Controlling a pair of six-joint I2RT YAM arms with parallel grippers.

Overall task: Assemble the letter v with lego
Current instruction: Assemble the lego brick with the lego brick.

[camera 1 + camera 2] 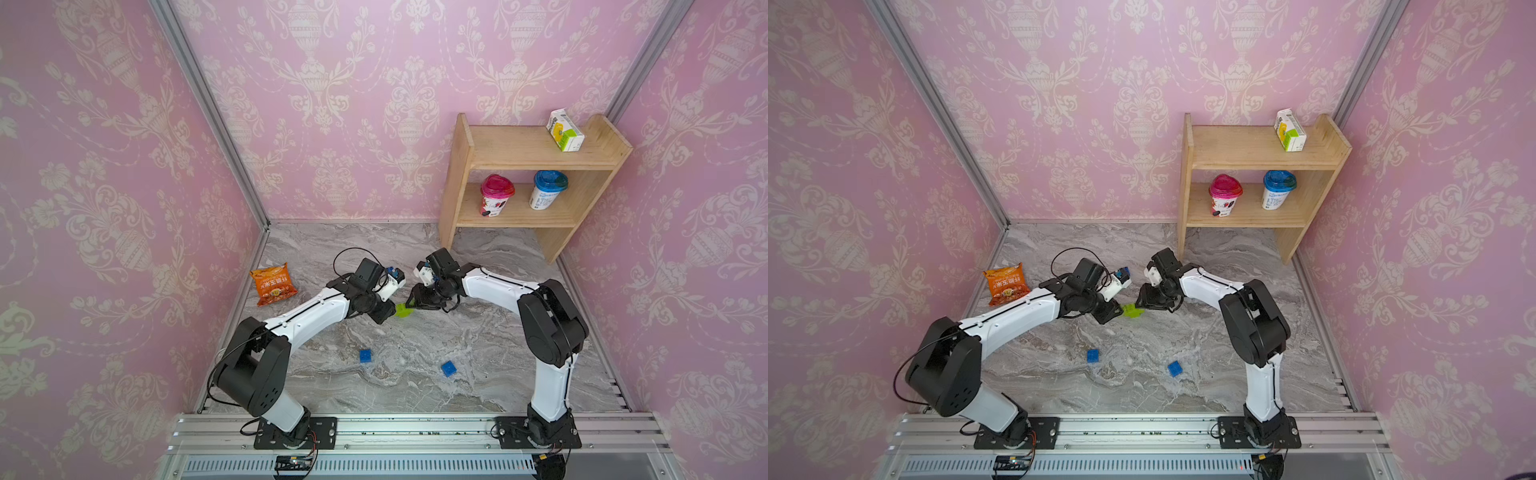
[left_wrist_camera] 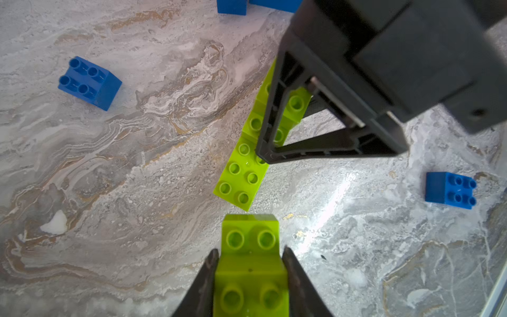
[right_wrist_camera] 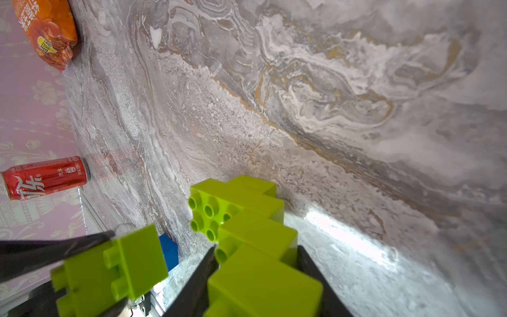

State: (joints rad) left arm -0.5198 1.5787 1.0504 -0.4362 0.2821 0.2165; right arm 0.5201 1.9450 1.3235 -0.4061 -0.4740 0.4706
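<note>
at the middle of the desk (image 1: 311,237), the left claw (image 2: 249,255) is pinching a short lime green lego piece (image 2: 249,238) between its two dark fingers (image 2: 208,274), with the piece's studs showing to the wrist camera. facing it, the right claw (image 3: 256,252) is clamped on one end of a stepped row of lime green lego (image 3: 236,203), with a finger (image 3: 204,271) on each side and the row's studs turned toward the left claw. in the left wrist view the free end of the row lies just beside the held piece, with a thin gap between them. whether the row rests on the desk i cannot tell.

nearer the arm bases, two blue lego bricks (image 1: 365,355) (image 1: 448,368) sit studs up on the marble, well apart from each other and from the green ones. the left one of these two blue bricks (image 3: 168,252) shows low in the right wrist view, behind the left claw's piece.

an orange snack bag (image 1: 273,284) lies by the left wall. a red can (image 3: 45,177) stands at the desk's edge against the wallpaper. in the far right corner a wooden shelf (image 1: 515,145) carries a carton (image 1: 564,131) on top, and a pink-lidded cup (image 1: 496,195) and a blue-lidded cup (image 1: 548,191) on its lower board.
</note>
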